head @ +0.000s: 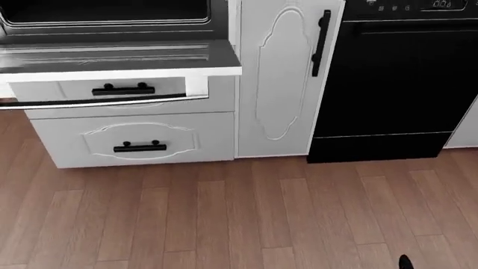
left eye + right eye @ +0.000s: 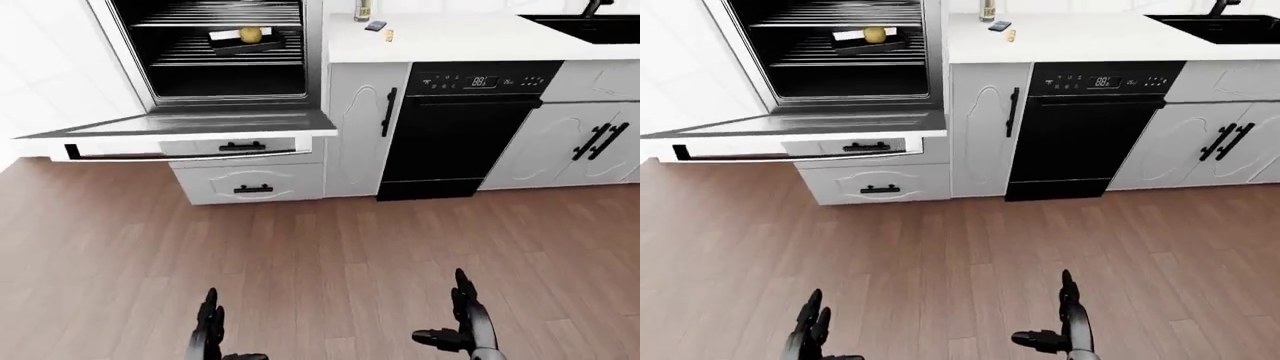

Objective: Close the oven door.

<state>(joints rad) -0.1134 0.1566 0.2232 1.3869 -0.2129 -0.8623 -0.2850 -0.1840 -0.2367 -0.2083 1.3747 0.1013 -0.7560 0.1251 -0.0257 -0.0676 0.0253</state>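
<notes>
Both hands are low at the bottom of the left-eye view, over bare wood floor [image 2: 330, 255] and nowhere near anything. The left hand [image 2: 210, 330] sits at bottom left with its fingers pointing up and spread loosely, empty, touching nothing. The right hand [image 2: 465, 319] is at bottom right, also empty, fingers up and thumb sticking out to the side, so it's wide open too. The oven door [image 2: 180, 127] is hanging flat open in the upper left of that view, sticking out toward the camera like a shelf, well apart from both hands. Above it the oven cavity [image 2: 215, 49] is open, with wire racks and a dark tray [image 2: 245, 43] on one rack holding something yellowish and round, can't tell what. Below the door are two white drawers with black handles, the lower drawer [image 2: 250, 184] in plain sight. Right of the oven is a narrow white cabinet door [image 2: 365, 127], then a black dishwasher [image 2: 455, 127] under a white counter [image 2: 450, 34]. In the head view only a black tip of the right hand pokes in at the bottom right corner.
</notes>
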